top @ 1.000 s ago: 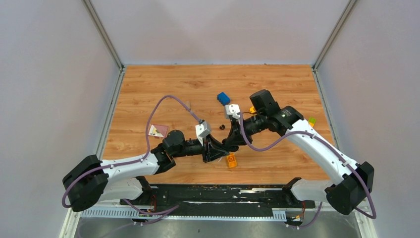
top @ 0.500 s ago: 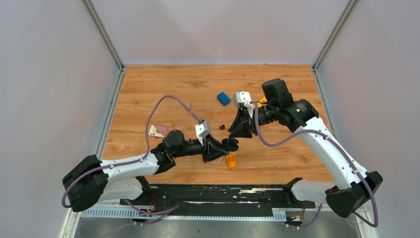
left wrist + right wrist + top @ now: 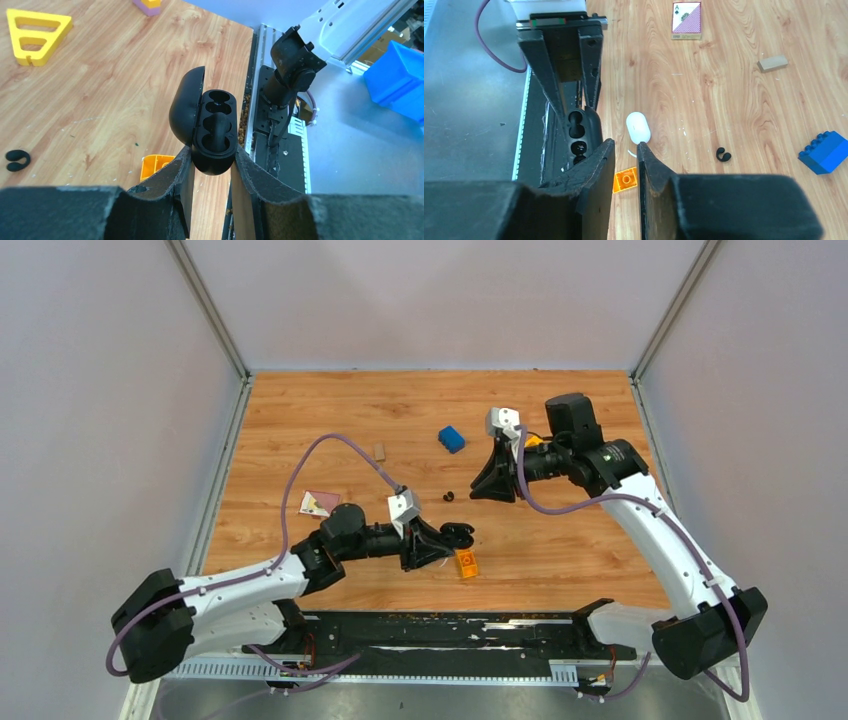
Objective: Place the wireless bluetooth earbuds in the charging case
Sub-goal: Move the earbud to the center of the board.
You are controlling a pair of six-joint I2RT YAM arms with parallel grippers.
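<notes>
The table (image 3: pixel 543 382) looks wooden, the charging case (image 3: pixel 215 125) smooth black plastic.

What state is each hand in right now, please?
Left hand: closed on the open black earbud case.
Right hand: slightly open, holding nothing.

The right gripper (image 3: pixel 488 494) has drawn back from the charging case (image 3: pixel 460 533), which it was right up against a second ago. It now hangs well apart from the case, out beyond the tips of the left jaws. The left arm's elbow and shoulder have swung slightly leftward and nearer.
</notes>
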